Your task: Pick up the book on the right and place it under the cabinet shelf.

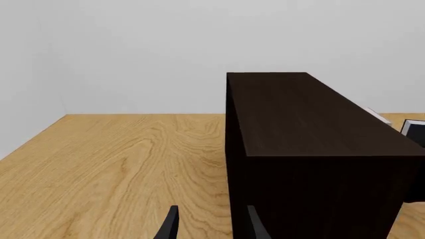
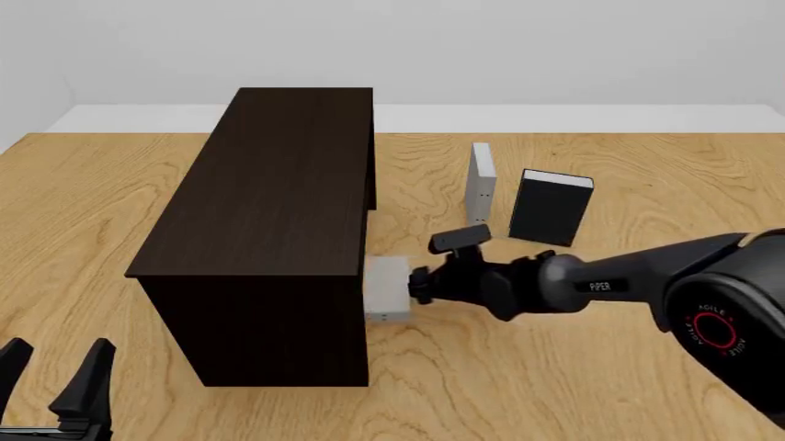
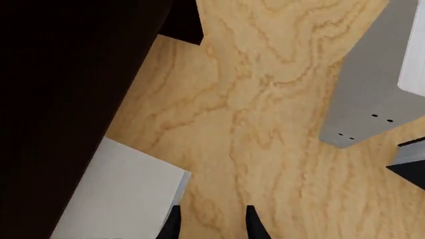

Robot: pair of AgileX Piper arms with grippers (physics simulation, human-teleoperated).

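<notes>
The book lies flat just ahead of the right claw, half under the cabinet, long axis running inward; fingers released.

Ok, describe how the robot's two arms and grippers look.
The right arm is matte dark grey with rounded links, small white "PIPER" lettering on the forearm and a red "AGILEX" ring on a joint. Its right gripper is black and blocky. The left gripper shows black, tapered fingers. No cables are visible.
</notes>
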